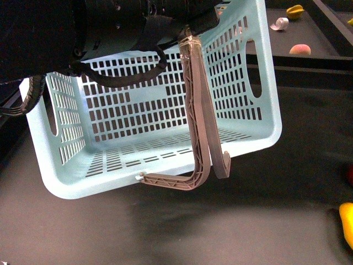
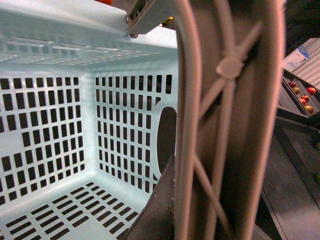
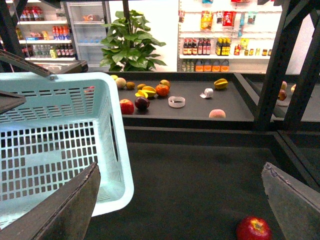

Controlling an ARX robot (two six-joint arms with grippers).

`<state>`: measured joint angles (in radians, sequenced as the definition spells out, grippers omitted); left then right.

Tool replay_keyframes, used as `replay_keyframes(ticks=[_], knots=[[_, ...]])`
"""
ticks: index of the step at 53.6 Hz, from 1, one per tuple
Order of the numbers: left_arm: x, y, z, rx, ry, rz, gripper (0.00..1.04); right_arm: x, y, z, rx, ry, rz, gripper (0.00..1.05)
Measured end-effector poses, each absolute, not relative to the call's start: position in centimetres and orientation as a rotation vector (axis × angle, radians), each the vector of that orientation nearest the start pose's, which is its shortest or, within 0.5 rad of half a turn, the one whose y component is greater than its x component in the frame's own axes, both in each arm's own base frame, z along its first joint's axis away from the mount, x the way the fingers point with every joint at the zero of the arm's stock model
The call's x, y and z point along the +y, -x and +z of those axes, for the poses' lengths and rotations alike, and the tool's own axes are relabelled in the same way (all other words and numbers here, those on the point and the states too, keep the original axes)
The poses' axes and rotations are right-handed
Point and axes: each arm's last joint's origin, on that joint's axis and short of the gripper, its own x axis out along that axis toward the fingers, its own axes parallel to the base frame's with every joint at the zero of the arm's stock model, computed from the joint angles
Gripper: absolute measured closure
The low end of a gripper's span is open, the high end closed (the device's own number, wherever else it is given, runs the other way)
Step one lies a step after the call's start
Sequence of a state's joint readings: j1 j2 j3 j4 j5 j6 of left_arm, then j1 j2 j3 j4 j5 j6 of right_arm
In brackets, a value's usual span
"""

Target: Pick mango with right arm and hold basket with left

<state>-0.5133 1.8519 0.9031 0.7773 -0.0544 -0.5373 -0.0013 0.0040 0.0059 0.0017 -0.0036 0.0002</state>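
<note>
the left gripper (image 1: pixel 193 26) is clamping the grey-brown swing handles (image 1: pixel 201 121) of the tilted light-blue slotted plastic basket (image 1: pixel 66 182). the right gripper (image 3: pixel 181 169) is gaping wide, empty. the smooth yellow-orange oval mango (image 1: pixel 346 223) is lying at the front view's right edge; probably firm, slippery: gripping across its middle.

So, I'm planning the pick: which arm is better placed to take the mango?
Right. The left tool grips the handle of the lifted basket; the right tool is open and empty, and the mango lies on the robot's right side.
</note>
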Motion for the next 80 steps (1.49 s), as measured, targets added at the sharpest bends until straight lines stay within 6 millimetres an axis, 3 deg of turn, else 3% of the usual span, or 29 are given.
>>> replay_keyframes(ticks=[23,40,80], knots=[[-18.8,-33.5,17.7,0.301,0.469,-0.506,0.99,0.0,-9.8,16.5,-0.004,0.0,0.002,0.08],[-19.3,-33.3,17.1,0.419,0.462,-0.578,0.99,0.0,-9.8,16.5,-0.004,0.0,0.002,0.08],[-18.7,-33.4,16.9,0.448,0.447,-0.535,0.99,0.0,-9.8,16.5,-0.004,0.0,0.002,0.08]])
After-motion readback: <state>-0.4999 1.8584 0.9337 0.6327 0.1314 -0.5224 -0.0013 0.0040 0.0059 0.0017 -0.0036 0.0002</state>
